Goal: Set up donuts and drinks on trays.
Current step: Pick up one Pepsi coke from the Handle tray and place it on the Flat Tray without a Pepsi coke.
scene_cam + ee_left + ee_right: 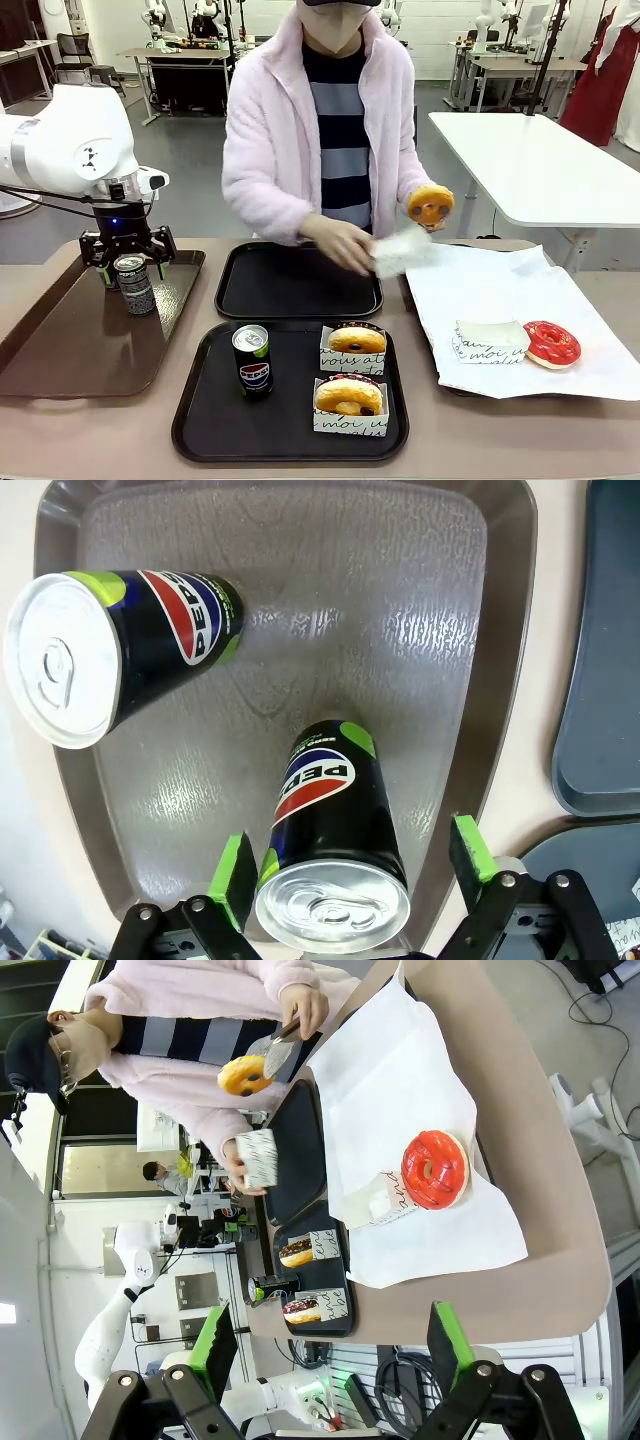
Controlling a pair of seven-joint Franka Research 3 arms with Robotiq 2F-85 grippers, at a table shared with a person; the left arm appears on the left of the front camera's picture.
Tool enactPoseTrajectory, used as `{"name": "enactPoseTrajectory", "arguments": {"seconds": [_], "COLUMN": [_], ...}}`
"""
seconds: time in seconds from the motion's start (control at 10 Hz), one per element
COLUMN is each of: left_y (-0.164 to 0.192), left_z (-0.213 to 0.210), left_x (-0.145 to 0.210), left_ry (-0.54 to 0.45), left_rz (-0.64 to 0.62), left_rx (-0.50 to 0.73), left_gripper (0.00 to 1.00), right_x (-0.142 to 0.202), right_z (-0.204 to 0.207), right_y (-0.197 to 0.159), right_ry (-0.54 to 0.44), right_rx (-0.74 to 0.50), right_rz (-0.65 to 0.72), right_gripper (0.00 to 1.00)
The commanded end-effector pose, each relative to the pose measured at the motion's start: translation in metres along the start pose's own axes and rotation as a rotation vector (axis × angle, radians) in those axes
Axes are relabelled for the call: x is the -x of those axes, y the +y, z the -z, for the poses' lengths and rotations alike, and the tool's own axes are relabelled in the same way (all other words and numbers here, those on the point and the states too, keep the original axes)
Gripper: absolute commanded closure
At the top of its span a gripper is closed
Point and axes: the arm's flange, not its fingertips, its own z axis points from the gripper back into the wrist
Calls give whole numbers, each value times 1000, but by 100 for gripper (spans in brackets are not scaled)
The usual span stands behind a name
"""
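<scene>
The left pincer hangs open over the brown tray at the worktop's left end. Its green pads stand either side of an upright Pepsi can, with a clear gap on one side, so nothing is gripped. A second can stands farther off on the same tray. The near black tray holds a third can at its left. Beside it sit a back donut and a front donut, each in a white paper holder. The far black tray lies bare. A red donut rests on the white paper at the right, touching an empty holder. The person holds up a yellow donut in one hand and a paper holder in the other. The right pincer is open and holds nothing, high above the worktop.
</scene>
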Motion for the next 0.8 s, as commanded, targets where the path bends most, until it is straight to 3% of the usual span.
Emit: {"name": "enactPoseTrajectory", "arguments": {"seconds": [0.0,0.1,0.2,0.3,0.4,0.5,0.7], "left_y": [0,1,3,4,5,5,7], "left_z": [4,4,3,2,2,2,-1], "left_x": [2,3,4,3,4,4,6], "left_ry": [4,3,-3,-14,-16,-15,-16], "left_rz": [-16,-19,-15,-4,-4,0,12], "left_rx": [-38,-38,-31,-32,-30,-33,-36], "left_gripper": [3,14,34,66,88,100,100], "right_x": [1,1,1,1,1,1,1], "right_z": [-1,-1,-1,-1,-1,-1,-1], "right_y": [-2,-2,-2,-2,-2,-2,-2], "right_ry": [7,7,7,7,7,7,7], "right_rx": [-5,-5,-5,-5,-5,-5,-5], "right_rz": [-3,-3,-3,-3,-3,-3,-3], "right_gripper": [0,0,0,0,0,0,0]}}
